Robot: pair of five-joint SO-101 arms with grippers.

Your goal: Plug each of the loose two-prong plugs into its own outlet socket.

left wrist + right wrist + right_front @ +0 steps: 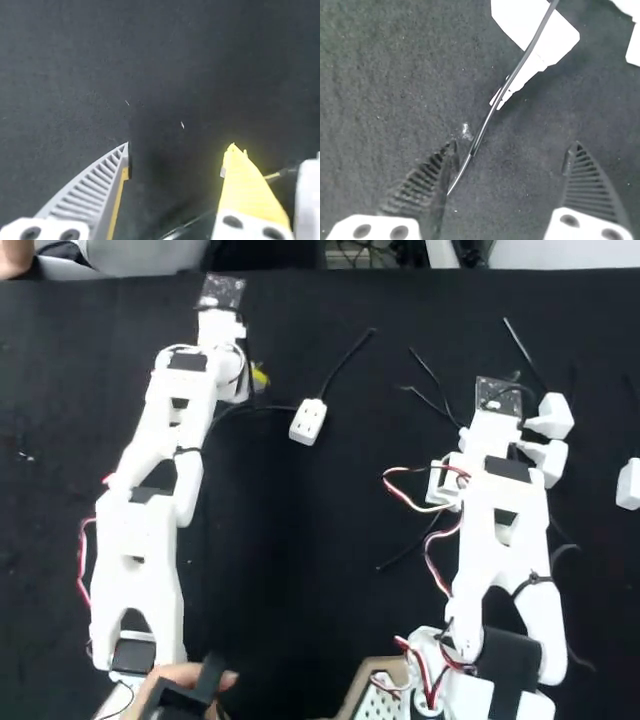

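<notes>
Your right claw (514, 147) is open, its two dark ribbed fingers apart over the black cloth table (380, 75). Just ahead lies a white two-prong plug (535, 30), with its prongs pointing back at the claw and not touching it. A thin black wire (479, 135) crosses the plug and ends beside one finger. Your left claw (177, 147), with one grey finger and one yellow, is open too. The small white outlet socket block (308, 422) lies between the arms, with open cloth around it. The white piece at the right edge (630, 485) may be another socket.
</notes>
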